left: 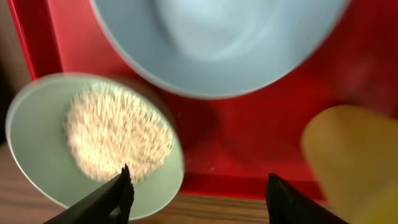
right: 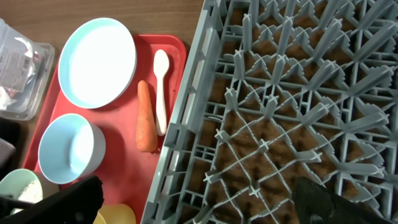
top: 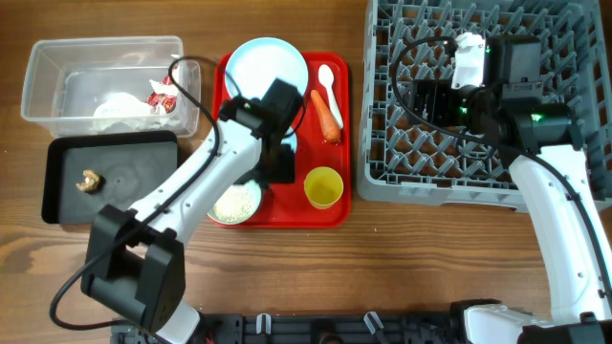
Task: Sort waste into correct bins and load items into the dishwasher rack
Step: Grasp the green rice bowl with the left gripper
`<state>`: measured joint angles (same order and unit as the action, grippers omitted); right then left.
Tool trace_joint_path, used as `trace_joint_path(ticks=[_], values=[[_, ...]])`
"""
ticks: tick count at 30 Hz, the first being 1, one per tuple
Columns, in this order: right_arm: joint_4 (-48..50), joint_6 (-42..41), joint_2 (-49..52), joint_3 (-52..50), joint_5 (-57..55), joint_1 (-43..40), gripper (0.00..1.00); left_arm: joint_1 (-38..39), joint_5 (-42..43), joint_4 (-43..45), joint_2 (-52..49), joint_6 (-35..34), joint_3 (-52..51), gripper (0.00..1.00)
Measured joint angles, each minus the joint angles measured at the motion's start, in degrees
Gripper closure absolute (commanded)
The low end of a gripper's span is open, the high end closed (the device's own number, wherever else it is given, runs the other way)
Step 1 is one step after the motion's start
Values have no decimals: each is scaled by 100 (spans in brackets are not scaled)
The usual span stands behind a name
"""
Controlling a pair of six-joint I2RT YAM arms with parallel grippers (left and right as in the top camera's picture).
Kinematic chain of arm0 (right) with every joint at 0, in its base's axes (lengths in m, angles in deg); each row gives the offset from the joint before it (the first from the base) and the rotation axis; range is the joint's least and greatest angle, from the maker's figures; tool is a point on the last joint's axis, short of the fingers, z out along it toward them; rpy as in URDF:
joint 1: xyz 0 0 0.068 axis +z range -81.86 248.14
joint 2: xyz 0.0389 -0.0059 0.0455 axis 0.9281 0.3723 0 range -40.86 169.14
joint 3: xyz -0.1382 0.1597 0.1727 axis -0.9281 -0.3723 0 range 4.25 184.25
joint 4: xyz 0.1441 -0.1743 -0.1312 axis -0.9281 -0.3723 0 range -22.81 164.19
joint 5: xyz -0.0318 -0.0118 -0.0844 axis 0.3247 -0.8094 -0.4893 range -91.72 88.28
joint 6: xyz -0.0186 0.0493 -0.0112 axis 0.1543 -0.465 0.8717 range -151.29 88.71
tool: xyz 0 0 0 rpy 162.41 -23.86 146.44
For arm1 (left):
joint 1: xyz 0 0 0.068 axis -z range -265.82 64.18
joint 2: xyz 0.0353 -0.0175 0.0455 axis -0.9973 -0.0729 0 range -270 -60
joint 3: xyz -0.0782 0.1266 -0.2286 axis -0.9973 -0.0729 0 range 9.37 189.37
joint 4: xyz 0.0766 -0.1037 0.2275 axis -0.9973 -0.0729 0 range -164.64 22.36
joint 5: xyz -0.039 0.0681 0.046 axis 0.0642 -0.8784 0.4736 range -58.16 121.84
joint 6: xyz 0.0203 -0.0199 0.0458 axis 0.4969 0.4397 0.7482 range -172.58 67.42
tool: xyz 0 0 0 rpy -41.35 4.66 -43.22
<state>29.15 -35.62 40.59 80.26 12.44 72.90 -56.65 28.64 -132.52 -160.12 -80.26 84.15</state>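
The red serving tray [top: 335,205] holds the pale blue plate [top: 270,65], white spoon [top: 326,84], orange carrot [top: 328,117], yellow cup [top: 323,186] and a pale green bowl [top: 235,203] of white rice grains. My left gripper [top: 282,164] is open and empty above the tray's front. In the left wrist view its jaws [left: 199,186] sit between the green bowl [left: 37,155] and yellow cup [left: 354,162], below the pale blue bowl [left: 217,37]. My right gripper [top: 421,98] is open and empty over the grey dishwasher rack [top: 535,186]. The right wrist view shows the rack [right: 298,106] beneath its jaws [right: 196,202].
The clear tub [top: 57,67] at the back left holds the red-and-white wrapper [top: 161,96] and white tissue [top: 117,107]. The black tray [top: 124,191] in front of it holds the small brown food bit [top: 89,181]. Bare wooden table lies in front.
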Motion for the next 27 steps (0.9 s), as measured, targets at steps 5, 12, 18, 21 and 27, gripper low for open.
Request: trace_joint_path(ticks=[5,12,18,21,27], values=[[0,2,2,0,0,0,0,81,2,343,-9,-271,-476,39],[0,0,2,0,0,0,0,192,4,1034,-9,-374,-1102,56],[-2,0,4,0,0,0,0,192,0,1419,-11,-413,-1453,89],[-7,0,4,0,0,2,0,190,2,1545,-11,-437,-1453,96],[-85,0,4,0,0,0,0,186,-109,1300,-7,-415,-1276,96]])
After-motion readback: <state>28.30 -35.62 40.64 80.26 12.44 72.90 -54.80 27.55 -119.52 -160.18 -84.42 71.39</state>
